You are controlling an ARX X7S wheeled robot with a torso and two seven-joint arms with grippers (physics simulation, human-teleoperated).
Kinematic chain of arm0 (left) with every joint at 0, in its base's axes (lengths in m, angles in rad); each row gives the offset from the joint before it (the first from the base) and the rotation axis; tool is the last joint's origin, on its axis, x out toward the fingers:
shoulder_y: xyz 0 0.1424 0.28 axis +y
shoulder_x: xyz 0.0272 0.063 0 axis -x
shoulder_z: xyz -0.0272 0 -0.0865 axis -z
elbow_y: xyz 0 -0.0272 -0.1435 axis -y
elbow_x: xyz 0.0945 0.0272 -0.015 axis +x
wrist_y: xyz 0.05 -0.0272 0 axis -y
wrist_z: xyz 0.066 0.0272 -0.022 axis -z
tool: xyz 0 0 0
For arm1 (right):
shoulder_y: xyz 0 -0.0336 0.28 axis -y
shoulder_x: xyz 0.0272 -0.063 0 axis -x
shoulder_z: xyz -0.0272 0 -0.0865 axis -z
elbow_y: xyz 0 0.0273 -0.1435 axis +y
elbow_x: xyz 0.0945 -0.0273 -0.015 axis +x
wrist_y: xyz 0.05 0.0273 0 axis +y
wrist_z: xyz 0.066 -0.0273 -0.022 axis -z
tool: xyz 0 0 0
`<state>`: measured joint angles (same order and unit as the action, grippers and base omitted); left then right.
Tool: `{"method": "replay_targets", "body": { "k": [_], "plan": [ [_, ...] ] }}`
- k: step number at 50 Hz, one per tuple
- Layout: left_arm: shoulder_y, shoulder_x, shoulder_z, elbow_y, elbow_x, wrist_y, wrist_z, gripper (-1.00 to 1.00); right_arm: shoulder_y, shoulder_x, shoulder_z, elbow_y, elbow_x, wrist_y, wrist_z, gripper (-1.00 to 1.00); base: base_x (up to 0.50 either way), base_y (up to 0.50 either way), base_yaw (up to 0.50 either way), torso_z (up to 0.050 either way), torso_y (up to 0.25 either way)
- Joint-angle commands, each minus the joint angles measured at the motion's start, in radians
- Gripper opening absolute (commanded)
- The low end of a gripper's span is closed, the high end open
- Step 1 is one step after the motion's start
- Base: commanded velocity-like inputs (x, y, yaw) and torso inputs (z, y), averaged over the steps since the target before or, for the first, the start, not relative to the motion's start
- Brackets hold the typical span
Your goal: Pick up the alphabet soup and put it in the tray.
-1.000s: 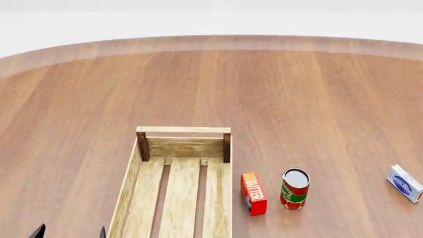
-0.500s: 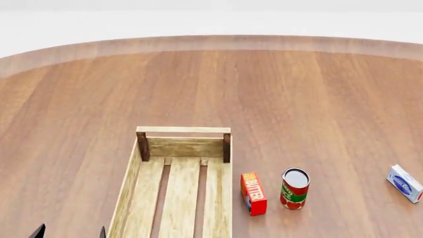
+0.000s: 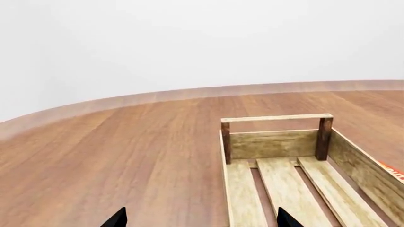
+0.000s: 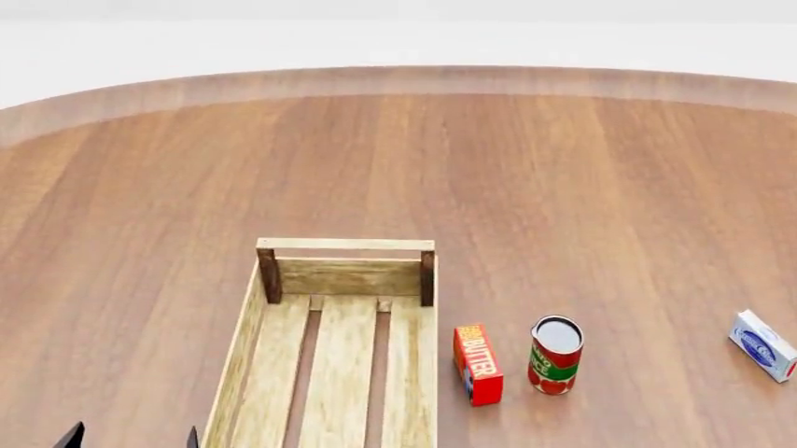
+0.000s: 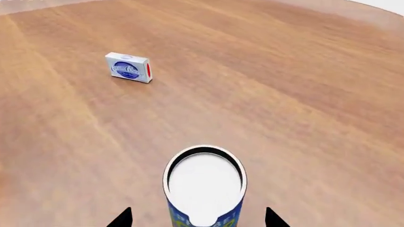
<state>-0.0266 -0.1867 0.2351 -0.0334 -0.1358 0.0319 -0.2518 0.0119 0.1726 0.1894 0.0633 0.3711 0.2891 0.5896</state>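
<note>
A big round wooden table (image 4: 498, 168) fills the view, with a white wall behind it. The right claw (image 5: 197, 218) is wide open, one dark tip on each side of the soup can (image 5: 205, 187). The tips do not touch the can. The left claw (image 3: 198, 220) is open too and holds nothing. The tray (image 4: 336, 345) sits at the bottom middle. A butter box (image 4: 479, 364), a red can (image 4: 555, 355) and a small white box (image 4: 762, 345) sit to its right. Nothing has moved since the earlier frames.

A round wooden table (image 4: 524, 187) with a paler rim stands before a plain white backdrop.
</note>
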Motion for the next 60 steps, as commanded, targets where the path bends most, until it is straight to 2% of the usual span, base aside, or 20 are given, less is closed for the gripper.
{"method": "replay_targets", "body": {
  "k": [1, 60],
  "plan": [
    [-0.002, -0.003, 0.005, -0.005, -0.005, 0.001, -0.006, 1.0, 0.065, 0.013, -0.016, 0.119, -0.012, -0.018, -0.014, 1.0, 0.0, 0.0, 0.0, 0.0, 0.0],
    [-0.005, -0.024, 0.032, 0.0, -0.023, 0.006, -0.032, 1.0, 0.159, 0.044, -0.03, 0.351, -0.028, -0.119, -0.029, 1.0, 0.0, 0.0, 0.0, 0.0, 0.0]
  ]
}}
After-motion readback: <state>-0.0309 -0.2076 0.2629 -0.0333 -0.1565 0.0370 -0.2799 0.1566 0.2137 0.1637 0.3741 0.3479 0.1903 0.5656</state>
